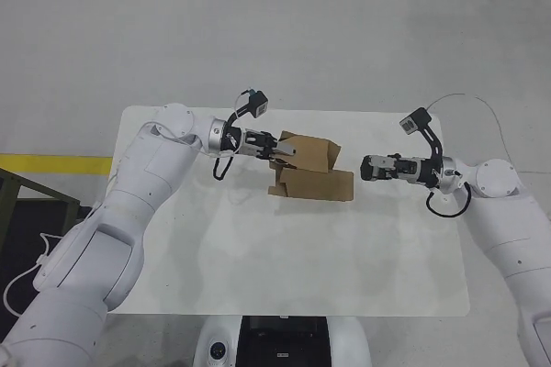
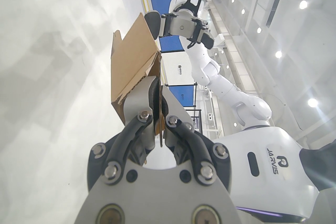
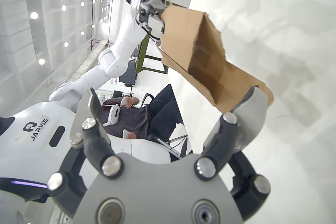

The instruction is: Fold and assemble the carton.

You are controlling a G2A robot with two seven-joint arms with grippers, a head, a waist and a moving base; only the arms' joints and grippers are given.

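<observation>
The carton is plain brown corrugated cardboard, partly folded up into a flattened sleeve. It sits toward the far middle of the white counter. Its long axis runs side to side, from my left arm across to my right. From above, a raised panel slopes up at its left part and a flatter panel lies nearer me. The end turned toward my right arm is open, and my right wrist view looks into a shaded hollow between the walls. The flap edges there are notched and uneven. I cannot tell whether the whole underside rests on the counter.

My left end effector is clenched on a thin cardboard flap at the carton's left end. The flap is edge-on between the dark pads.

My right end effector is released, with its fingers spread wide. It is level with the carton's right end and just beside it. One finger overlaps the carton's near corner in my right wrist view. I cannot tell whether it touches.
</observation>
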